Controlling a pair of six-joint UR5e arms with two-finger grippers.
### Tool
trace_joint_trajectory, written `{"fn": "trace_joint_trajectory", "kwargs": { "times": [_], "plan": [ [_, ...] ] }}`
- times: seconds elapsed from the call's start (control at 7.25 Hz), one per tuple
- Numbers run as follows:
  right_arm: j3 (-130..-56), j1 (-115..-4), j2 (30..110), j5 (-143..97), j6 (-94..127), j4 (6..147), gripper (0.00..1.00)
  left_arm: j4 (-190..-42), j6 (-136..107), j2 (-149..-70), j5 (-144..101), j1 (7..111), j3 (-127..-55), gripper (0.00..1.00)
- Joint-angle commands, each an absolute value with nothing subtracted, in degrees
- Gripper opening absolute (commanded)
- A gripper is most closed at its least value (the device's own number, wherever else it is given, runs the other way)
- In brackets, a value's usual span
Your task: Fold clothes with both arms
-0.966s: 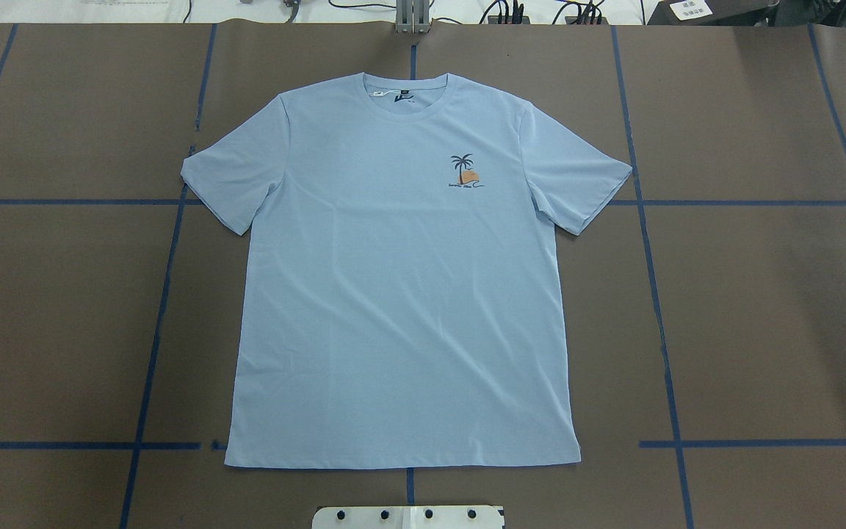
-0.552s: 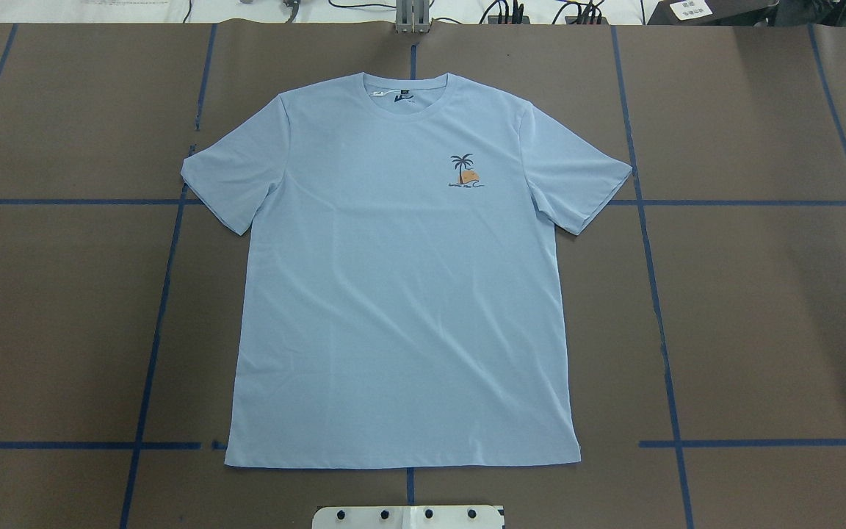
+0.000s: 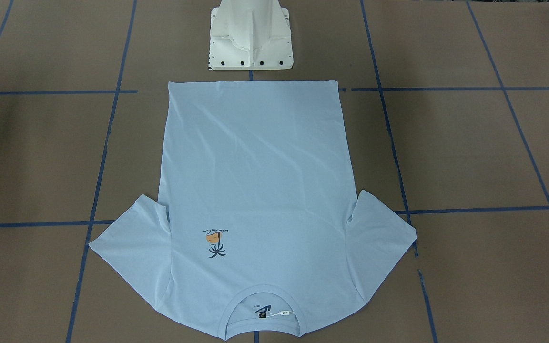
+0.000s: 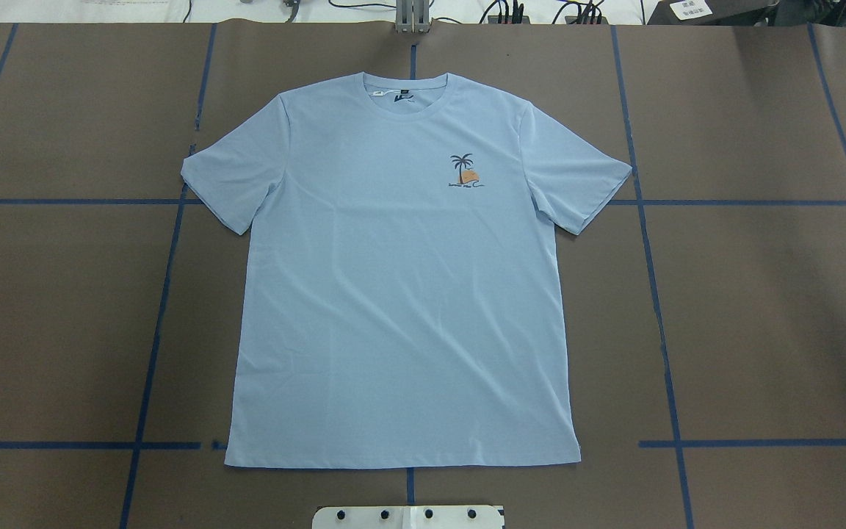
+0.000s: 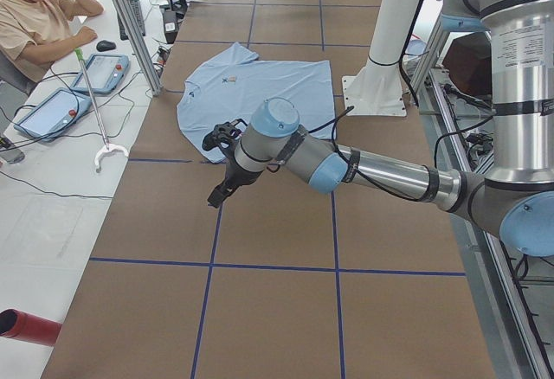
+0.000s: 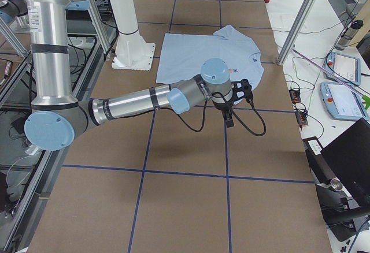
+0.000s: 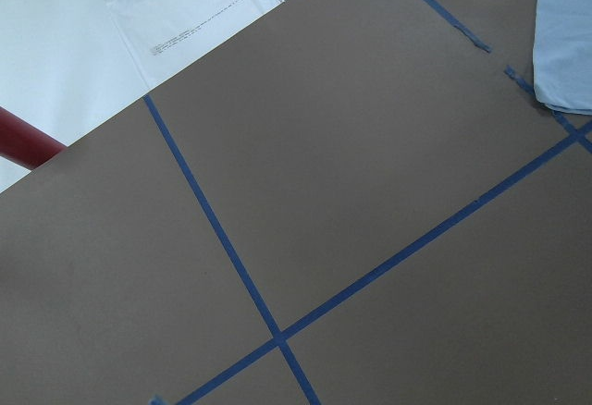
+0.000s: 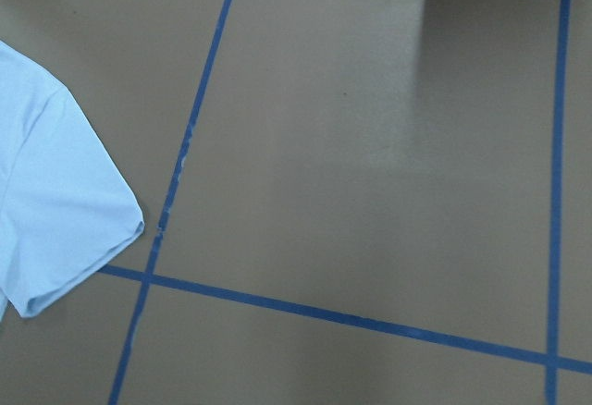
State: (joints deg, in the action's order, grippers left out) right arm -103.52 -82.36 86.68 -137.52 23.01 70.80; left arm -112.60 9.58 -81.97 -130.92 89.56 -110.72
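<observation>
- Your T-shirt (image 4: 401,294) is light blue and short-sleeved; it lies flat, front up, both sleeves spread out to the sides; faint creases run across the body.
- A small dark-and-orange palm print (image 4: 465,173) sits on the chest; the ribbed round collar (image 3: 263,290) shows a dark neck label (image 3: 262,314) and a white tag (image 3: 284,313) inside.
- The shirt rests in the middle of the brown table cover (image 4: 761,308), across the blue tape lines (image 4: 151,353); its hem points at the white pedestal base (image 3: 250,38), close to it but apart; its collar points to the far edge.
- Beside the table you can see a seated person (image 5: 35,24), flat control pendants (image 5: 99,72), a grabber stick (image 5: 93,102) and a red cylinder (image 5: 26,325); all of them are off the brown cover.
- The left arm (image 5: 381,176) reaches out on the robot's left; the left gripper (image 5: 216,197) hangs above bare cover well out from the sleeve on that side, its camera catching only a corner of blue cloth (image 7: 564,35).
- The right arm (image 6: 133,103) mirrors it; the right gripper (image 6: 228,120) hangs above bare cover well out from the other sleeve (image 8: 55,202), not touching it.
- Both grippers show only in the side views; you cannot tell from these how wide either one's fingers stand.
</observation>
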Motion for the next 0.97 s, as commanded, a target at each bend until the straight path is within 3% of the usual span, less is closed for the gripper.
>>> {"fn": "trace_joint_trajectory", "kwargs": {
  "times": [0.0, 0.41, 0.83],
  "plan": [
    [-98.1, -71.4, 81.0, -127.9, 42.0, 59.3, 0.95, -112.7, 9.6, -81.7, -131.0, 89.6, -110.8, 1.0],
    [-84.9, -56.2, 71.7, -110.8, 56.5, 47.0, 0.77, -112.7, 9.6, -81.8, -131.0, 89.6, -110.9, 1.0],
    [-76.0, -51.7, 67.9, -105.0, 56.6, 42.4, 0.68, -112.7, 9.7, -81.7, -131.0, 89.6, -110.9, 1.0]
  ]
}}
